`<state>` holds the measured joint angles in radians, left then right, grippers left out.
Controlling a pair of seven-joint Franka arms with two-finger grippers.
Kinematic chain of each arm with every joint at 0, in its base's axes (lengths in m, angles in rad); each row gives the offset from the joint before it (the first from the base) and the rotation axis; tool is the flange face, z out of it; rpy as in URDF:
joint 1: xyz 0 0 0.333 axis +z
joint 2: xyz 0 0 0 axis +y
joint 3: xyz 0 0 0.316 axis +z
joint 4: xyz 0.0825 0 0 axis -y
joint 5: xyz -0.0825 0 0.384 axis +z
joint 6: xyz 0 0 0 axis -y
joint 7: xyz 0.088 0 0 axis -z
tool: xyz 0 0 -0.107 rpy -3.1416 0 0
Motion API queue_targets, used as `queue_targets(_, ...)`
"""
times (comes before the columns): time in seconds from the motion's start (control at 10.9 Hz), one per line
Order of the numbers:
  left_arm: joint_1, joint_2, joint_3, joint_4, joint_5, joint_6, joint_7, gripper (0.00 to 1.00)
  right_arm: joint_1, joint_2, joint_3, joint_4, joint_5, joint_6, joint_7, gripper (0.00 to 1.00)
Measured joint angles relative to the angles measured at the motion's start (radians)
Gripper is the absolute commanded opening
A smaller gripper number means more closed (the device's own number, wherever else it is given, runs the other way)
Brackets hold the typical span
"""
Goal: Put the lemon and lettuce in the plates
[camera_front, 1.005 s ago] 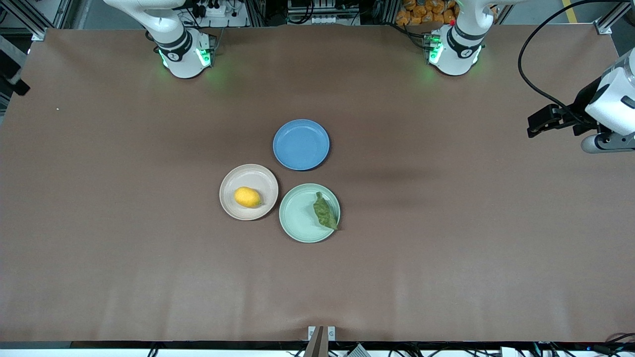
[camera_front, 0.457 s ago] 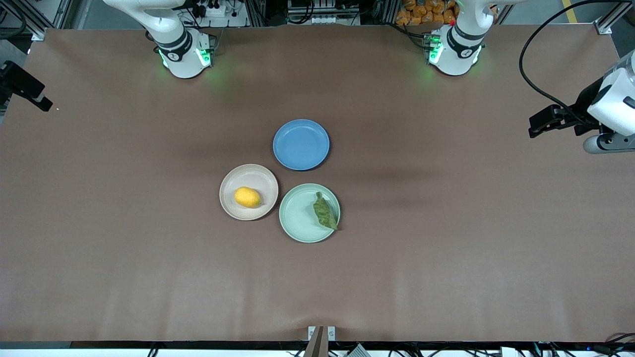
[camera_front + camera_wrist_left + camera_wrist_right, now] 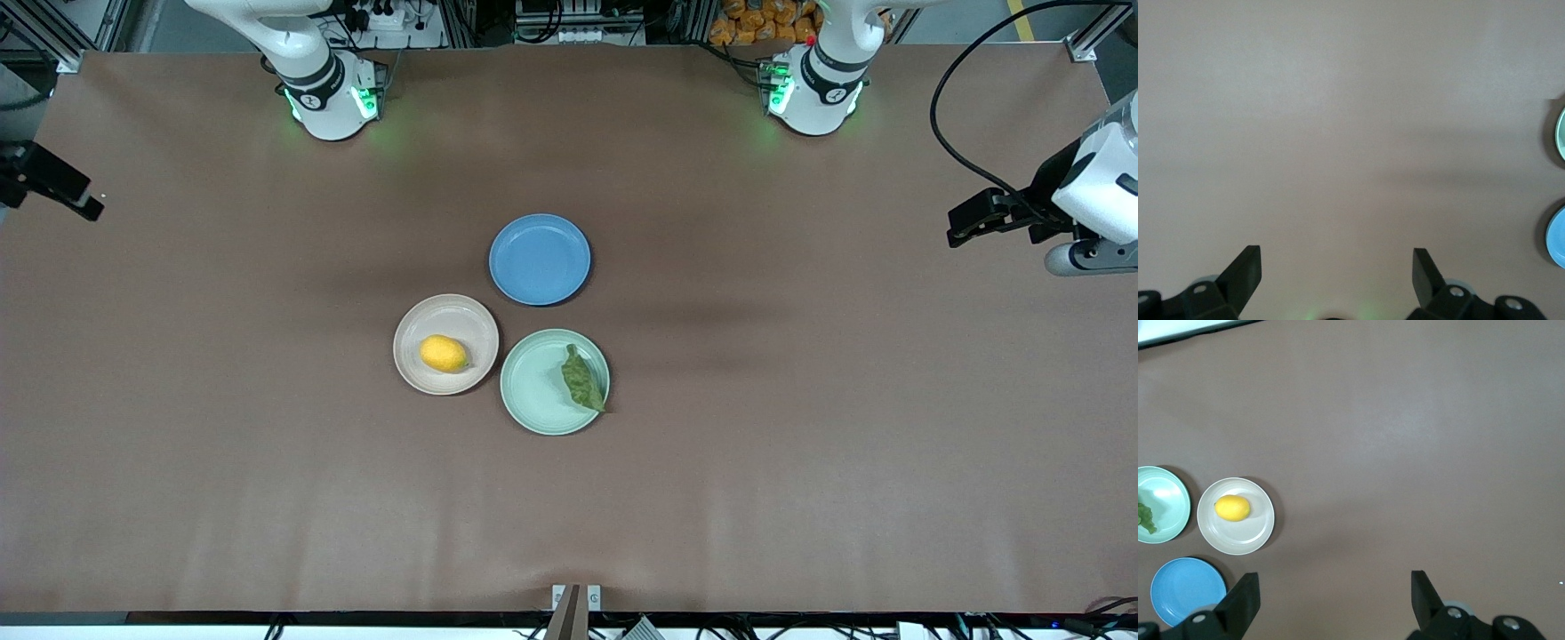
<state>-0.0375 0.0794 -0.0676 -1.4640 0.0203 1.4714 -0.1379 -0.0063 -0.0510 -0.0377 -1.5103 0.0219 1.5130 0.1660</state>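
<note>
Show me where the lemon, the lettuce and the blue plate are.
lemon [image 3: 443, 354]: front view, middle of the fruit, on the beige plate.
lettuce [image 3: 582, 380]: front view, middle of the leaf, in the mint plate.
blue plate [image 3: 539, 259]: front view, its bare centre.

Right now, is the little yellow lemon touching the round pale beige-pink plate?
Touching. In the front view the small oval yellow lemon rests inside the round pale beige-pink plate; the right wrist view shows the same, with no gripper near.

Matte plates [image 3: 444, 307]; crinkled lettuce [image 3: 582, 379]; table [image 3: 800, 444] perhaps cloth.
</note>
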Motion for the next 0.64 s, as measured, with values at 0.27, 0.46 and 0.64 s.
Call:
queue_targets(0.27,0.0,0.0,0.0,0.0,0.0,0.0,0.0,1.0,-0.002,0.047,0.0,0.01,0.0,0.0,0.0,1.0)
queue_targets(0.46,0.0,0.0,0.0,0.0,0.0,0.0,0.0,1.0,-0.002,0.052,-0.001,0.015,0.0,0.0,-0.001,1.0)
queue_targets(0.64,0.0,0.0,0.0,0.0,0.0,0.0,0.0,1.0,-0.002,0.052,-0.001,0.019,0.0,-0.002,-0.001,1.0)
